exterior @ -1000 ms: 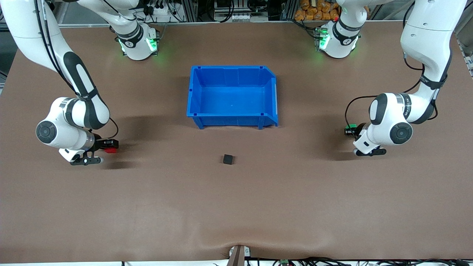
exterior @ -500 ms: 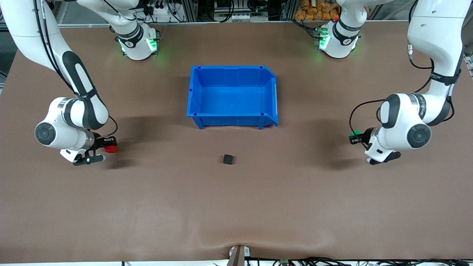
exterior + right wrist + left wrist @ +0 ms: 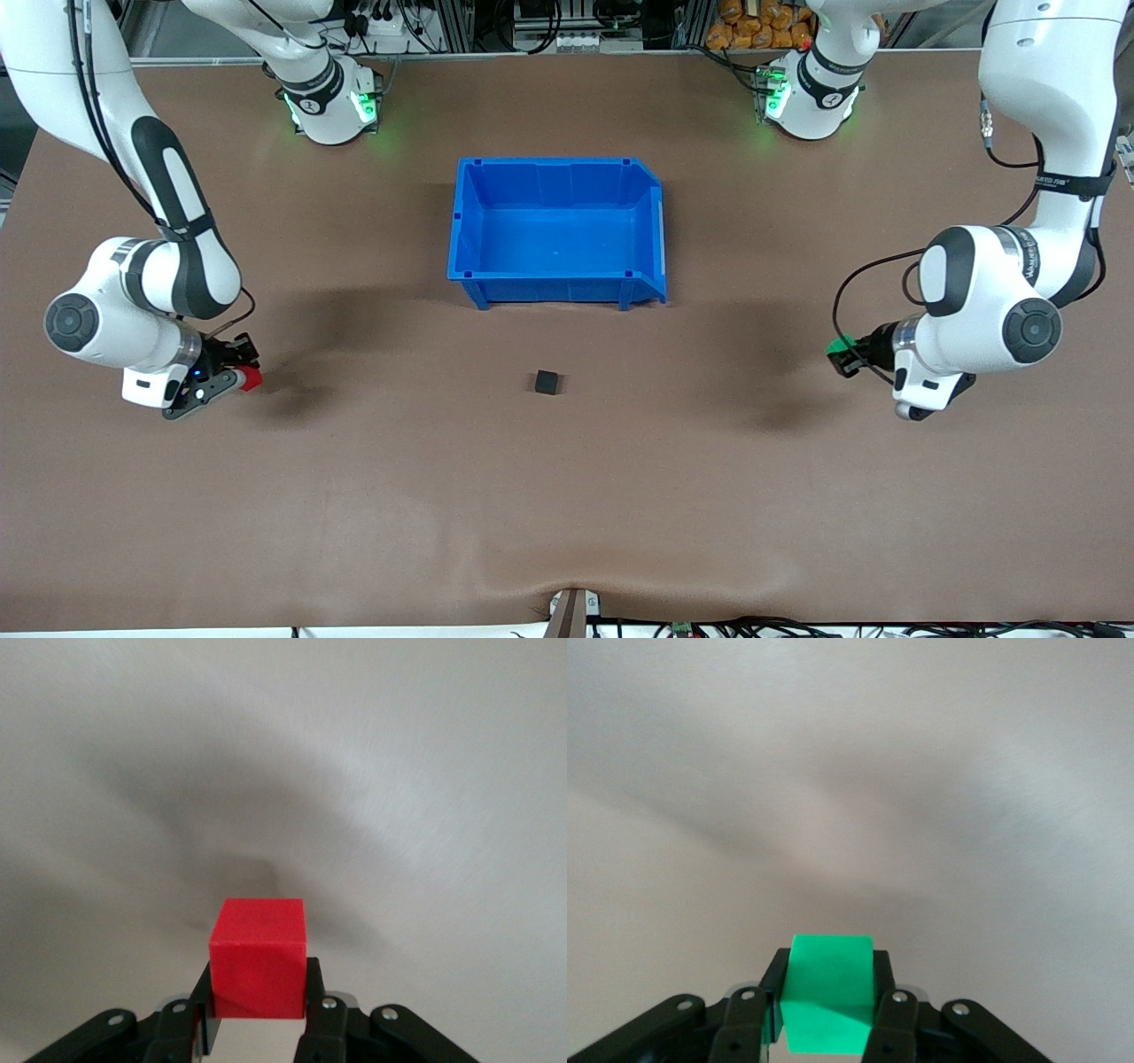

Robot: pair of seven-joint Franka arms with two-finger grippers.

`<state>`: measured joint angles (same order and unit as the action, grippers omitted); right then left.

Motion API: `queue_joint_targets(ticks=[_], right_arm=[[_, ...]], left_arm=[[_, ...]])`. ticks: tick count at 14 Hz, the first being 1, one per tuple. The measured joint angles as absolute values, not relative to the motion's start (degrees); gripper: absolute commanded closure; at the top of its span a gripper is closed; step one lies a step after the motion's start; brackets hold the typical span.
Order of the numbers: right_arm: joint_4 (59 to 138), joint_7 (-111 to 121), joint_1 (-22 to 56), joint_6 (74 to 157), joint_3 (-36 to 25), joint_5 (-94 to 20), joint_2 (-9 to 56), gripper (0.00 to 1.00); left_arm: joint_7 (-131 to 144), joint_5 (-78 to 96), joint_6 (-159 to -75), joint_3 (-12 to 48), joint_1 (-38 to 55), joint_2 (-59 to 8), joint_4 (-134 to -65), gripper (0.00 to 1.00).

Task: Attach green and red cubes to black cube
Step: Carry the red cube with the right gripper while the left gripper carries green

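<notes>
No text can be read; small print on the arms' wrist bands is too fine.

Both arms were glossy white with black joint bands and round grey end caps – thin black cables looped near the wrists, green lights glowed at the bases, black jaws with silver screws.

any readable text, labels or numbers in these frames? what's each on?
Nothing reads clearly.
Left arm band: small print, too small to read.
Left arm wrist band: small print, too small to read.
Base markings on both arms: a symbol, not legible.
Green cube, red cube, black cube, blue bin: no text visible.
</notes>
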<state>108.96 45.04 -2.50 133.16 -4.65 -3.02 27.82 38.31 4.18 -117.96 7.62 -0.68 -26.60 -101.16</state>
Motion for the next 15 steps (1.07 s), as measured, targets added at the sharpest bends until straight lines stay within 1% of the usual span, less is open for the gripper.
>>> queue_joint_targets(ticks=[3,8,11,13,15], right_arm=[[104.76,53.69,-2.49,129.99,-4.65,-2.97,27.4,1.0],[95.14,62.47,-1.24,118.8,-4.32,-0.58,27.17,1.0],[90.17,63.04,2.43,112.8,-4.16,0.18,27.15,1.0],[88.87,63.07,5.73,111.88,-4.11,0.19,27.24,1.0],[88.24,63.05,8.37,111.81,-4.06,0.19,28.7,1.0]], left_arm=[[48.14,7.32,-117.9,7.92,3.96,-29.34,-97.62,1.0],[61.06,11.43,-117.91,7.99,8.79,-34.61,-91.37,1.0],[66.54,12.84,-118.01,8.03,10.85,-37.22,-88.17,1.0],[69.66,14.31,-119.01,8.04,12.23,-38.57,-86.5,1.0],[72.58,15.78,-121.45,8.04,13.42,-39.52,-85.7,1.0]])
